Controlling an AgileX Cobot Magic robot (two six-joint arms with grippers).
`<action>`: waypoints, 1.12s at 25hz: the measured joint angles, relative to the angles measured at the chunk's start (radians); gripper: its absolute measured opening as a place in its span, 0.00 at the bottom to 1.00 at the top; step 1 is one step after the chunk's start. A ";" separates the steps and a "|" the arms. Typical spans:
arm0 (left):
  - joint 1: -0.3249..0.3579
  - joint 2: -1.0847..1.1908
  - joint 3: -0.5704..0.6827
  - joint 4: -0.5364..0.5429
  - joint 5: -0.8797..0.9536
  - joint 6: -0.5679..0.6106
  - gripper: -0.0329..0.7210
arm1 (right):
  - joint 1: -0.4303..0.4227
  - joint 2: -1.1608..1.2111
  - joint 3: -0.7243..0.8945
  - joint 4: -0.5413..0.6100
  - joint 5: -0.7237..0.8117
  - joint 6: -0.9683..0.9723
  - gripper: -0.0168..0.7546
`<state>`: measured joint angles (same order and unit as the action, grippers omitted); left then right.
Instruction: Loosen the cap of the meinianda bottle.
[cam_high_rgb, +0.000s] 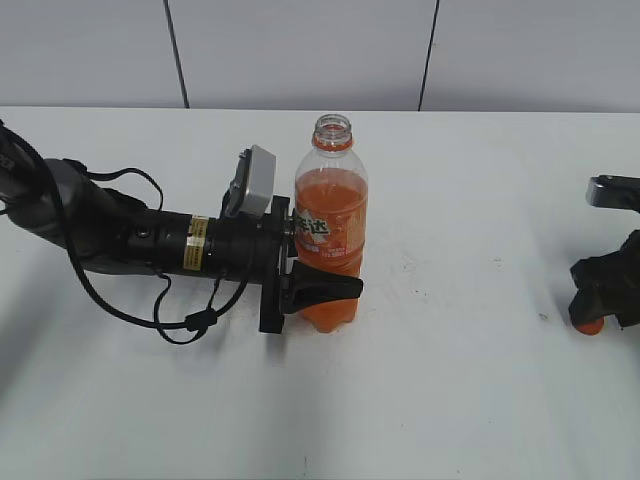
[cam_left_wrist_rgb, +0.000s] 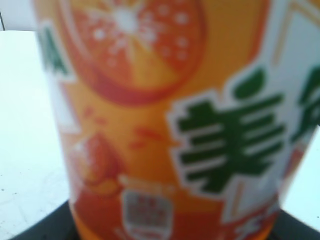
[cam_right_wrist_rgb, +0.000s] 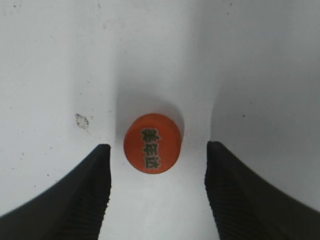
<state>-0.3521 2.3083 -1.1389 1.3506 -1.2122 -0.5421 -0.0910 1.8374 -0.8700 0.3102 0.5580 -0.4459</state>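
Note:
The meinianda bottle (cam_high_rgb: 330, 225) stands upright mid-table, its mouth bare with only the orange neck ring on it. My left gripper (cam_high_rgb: 322, 288) is shut on the bottle's lower body; its label (cam_left_wrist_rgb: 165, 120) fills the left wrist view, blurred. The orange cap (cam_right_wrist_rgb: 152, 143) lies on the white table, top up, apart from the bottle. In the exterior view the cap (cam_high_rgb: 588, 324) shows at the far right under my right gripper (cam_high_rgb: 600, 300). My right gripper (cam_right_wrist_rgb: 157, 165) is open above the cap, its two black fingers on either side and not touching it.
The white table (cam_high_rgb: 460, 400) runs to a grey panelled wall at the back. Black cables (cam_high_rgb: 190, 320) loop beside the left arm. A small dark speck (cam_right_wrist_rgb: 81, 120) marks the table left of the cap.

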 joint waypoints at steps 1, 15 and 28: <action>0.000 0.000 0.000 0.000 0.000 0.000 0.56 | 0.000 0.000 0.000 0.001 0.001 0.004 0.61; 0.000 0.000 0.000 0.034 0.003 -0.008 0.82 | 0.000 -0.131 0.000 0.036 0.020 0.020 0.62; 0.000 -0.181 0.008 0.084 0.005 -0.035 0.82 | 0.000 -0.221 0.000 0.044 0.046 0.025 0.62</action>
<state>-0.3521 2.1272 -1.1313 1.4344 -1.2069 -0.5773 -0.0910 1.6159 -0.8700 0.3543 0.6040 -0.4209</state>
